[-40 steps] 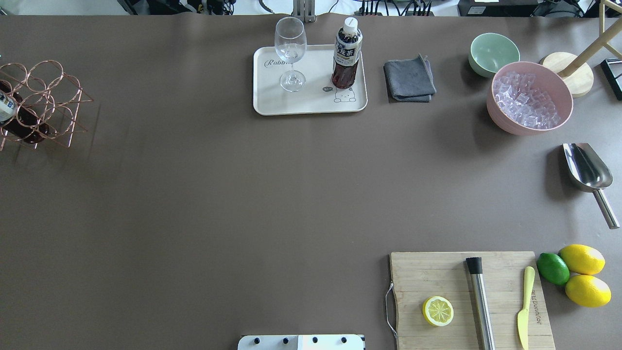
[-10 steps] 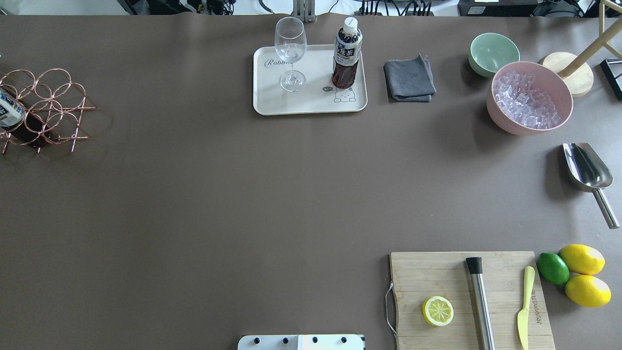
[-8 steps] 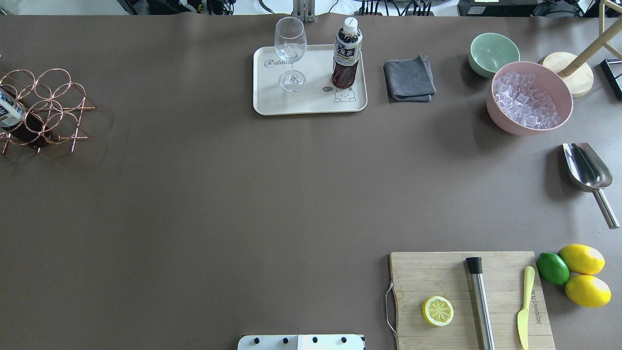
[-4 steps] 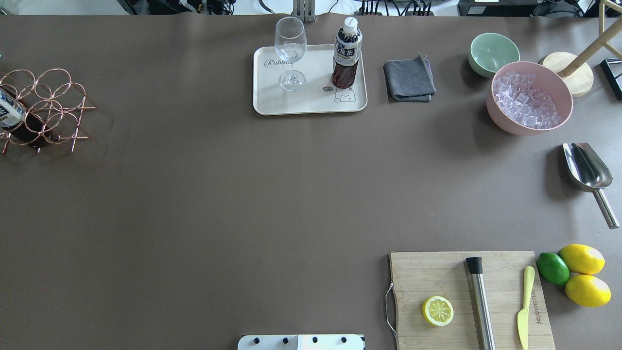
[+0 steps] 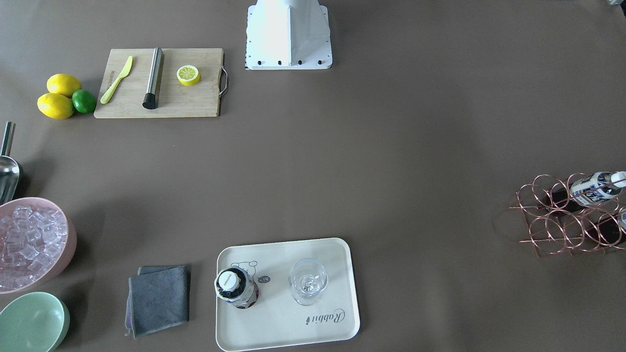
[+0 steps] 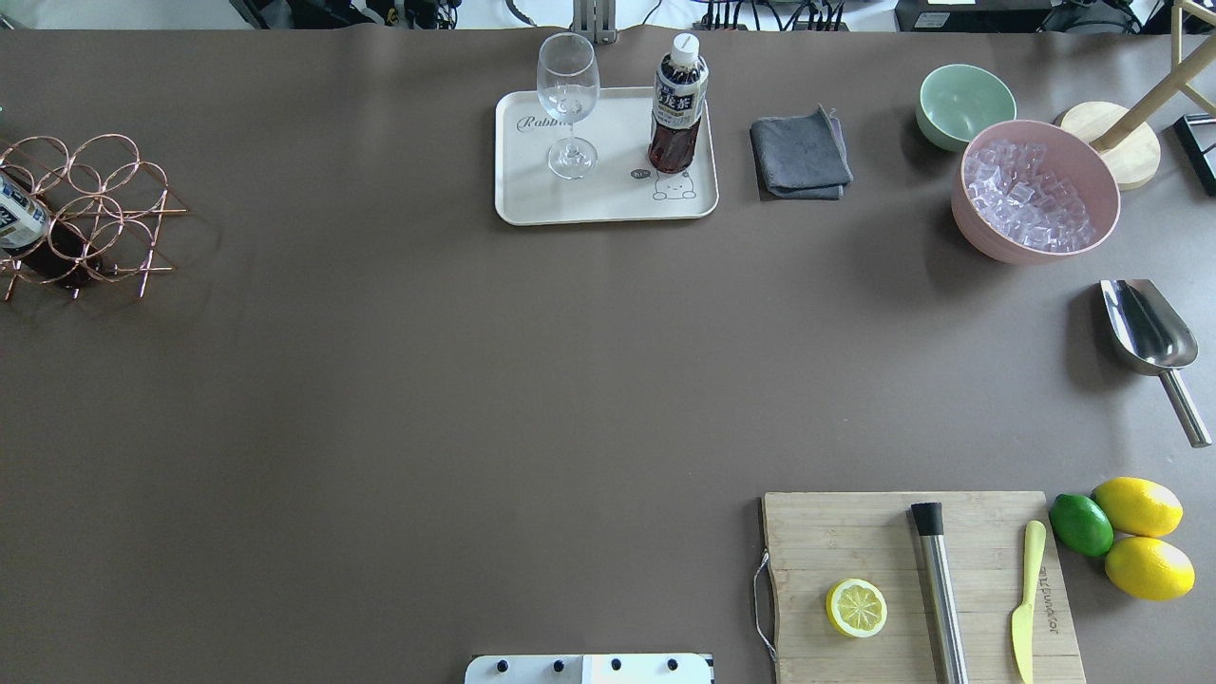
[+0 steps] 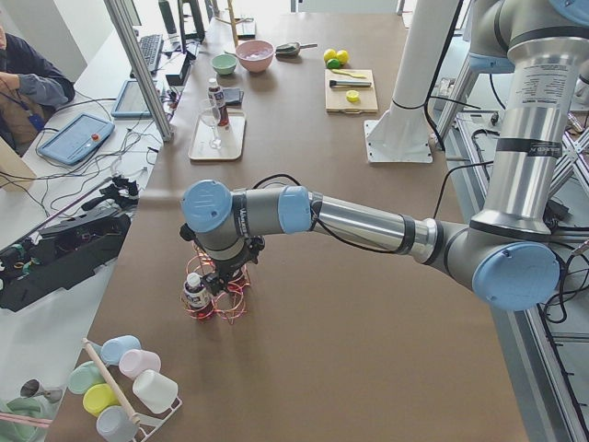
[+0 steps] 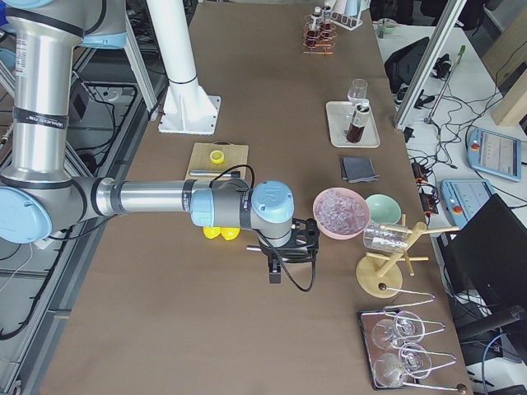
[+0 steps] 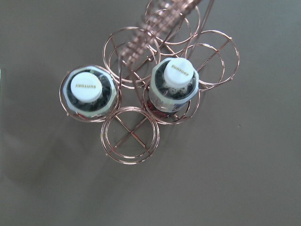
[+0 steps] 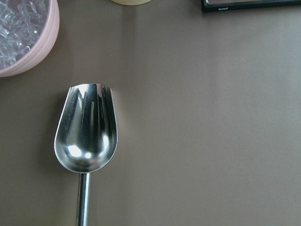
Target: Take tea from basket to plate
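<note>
One tea bottle [image 6: 677, 104] stands upright on the cream plate [image 6: 608, 204], beside a wine glass [image 6: 568, 104]; the front view shows both bottle [image 5: 236, 288] and plate [image 5: 293, 327]. The copper wire basket [image 6: 95, 214] sits at the table's left edge. In the left wrist view it holds two bottles, caps toward the camera [image 9: 88, 92] [image 9: 174, 84]. My left gripper [image 7: 221, 272] shows only in the exterior left view, just over the basket [image 7: 216, 304]. My right gripper [image 8: 284, 247] shows only in the exterior right view, over the scoop. I cannot tell whether either is open or shut.
A grey cloth [image 6: 800, 157], green bowl [image 6: 964, 103] and pink tub of ice [image 6: 1035, 195] lie right of the plate. A steel scoop [image 6: 1149, 337] lies at the right edge. A cutting board [image 6: 917, 584] carries a lemon half, muddler and knife, with lemons and a lime beside it.
The basket shifted and settled between 5.2 s and 1.3 s ago. Over the last second nothing on the table has visibly moved, but my left gripper is moving.
</note>
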